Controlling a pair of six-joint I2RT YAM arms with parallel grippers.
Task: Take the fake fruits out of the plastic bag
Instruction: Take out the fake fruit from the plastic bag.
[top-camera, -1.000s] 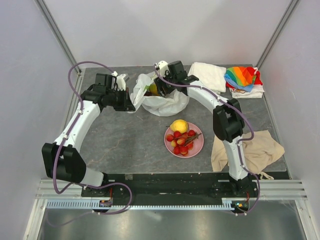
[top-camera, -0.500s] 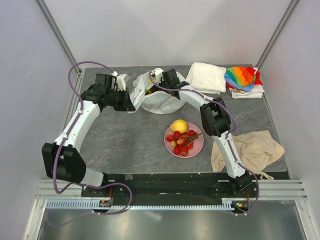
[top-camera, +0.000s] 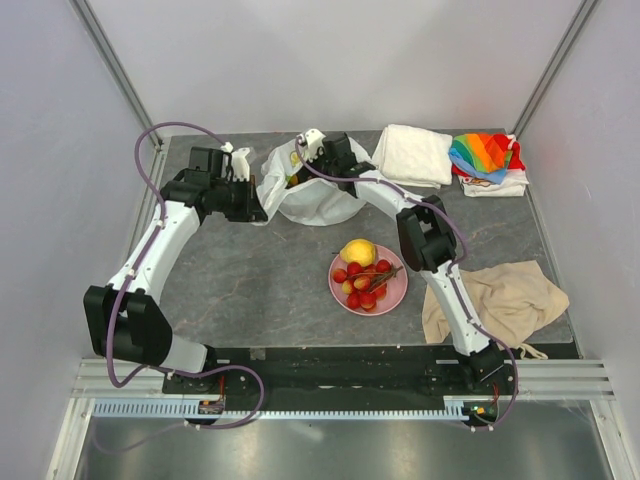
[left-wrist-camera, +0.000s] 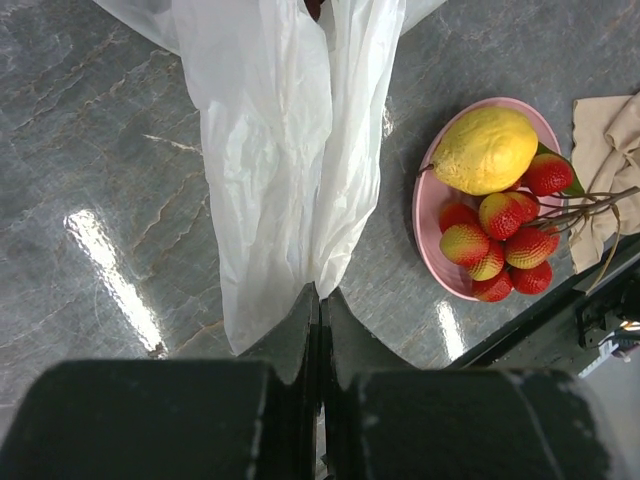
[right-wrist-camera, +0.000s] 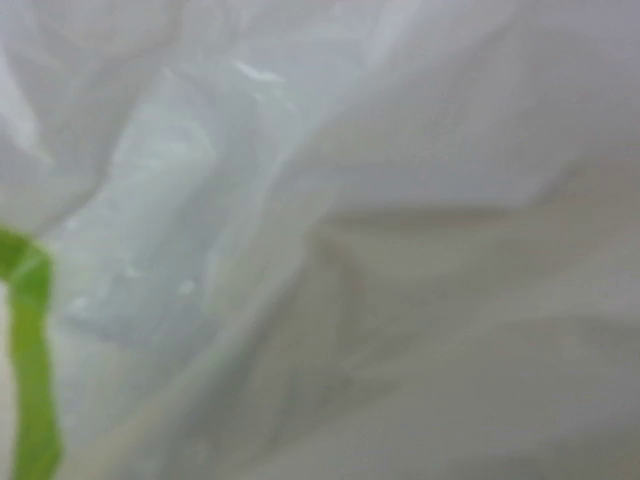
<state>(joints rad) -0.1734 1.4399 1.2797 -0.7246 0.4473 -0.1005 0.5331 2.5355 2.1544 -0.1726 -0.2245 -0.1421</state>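
Observation:
The white plastic bag (top-camera: 315, 198) stands bunched at the back middle of the table. My left gripper (top-camera: 257, 207) is shut on its left edge; in the left wrist view the jaws (left-wrist-camera: 320, 291) pinch the thin plastic (left-wrist-camera: 285, 150). My right gripper (top-camera: 305, 168) reaches into the bag's mouth, its fingers hidden. The right wrist view shows only blurred white plastic with a green print (right-wrist-camera: 30, 350). A yellow lemon (top-camera: 358, 251) and a red fruit cluster (top-camera: 365, 283) lie on the pink plate (top-camera: 399, 293). A bit of orange-yellow fruit shows in the bag's mouth.
A folded white cloth (top-camera: 413, 153) and a rainbow cloth (top-camera: 482, 155) lie at the back right. A beige cloth (top-camera: 505, 300) lies at the right front beside the plate. Enclosure walls stand close on three sides.
My right arm has swung left and pushed deeper into the bag's mouth. The bag has bunched up and shifted left. The left arm has held still.

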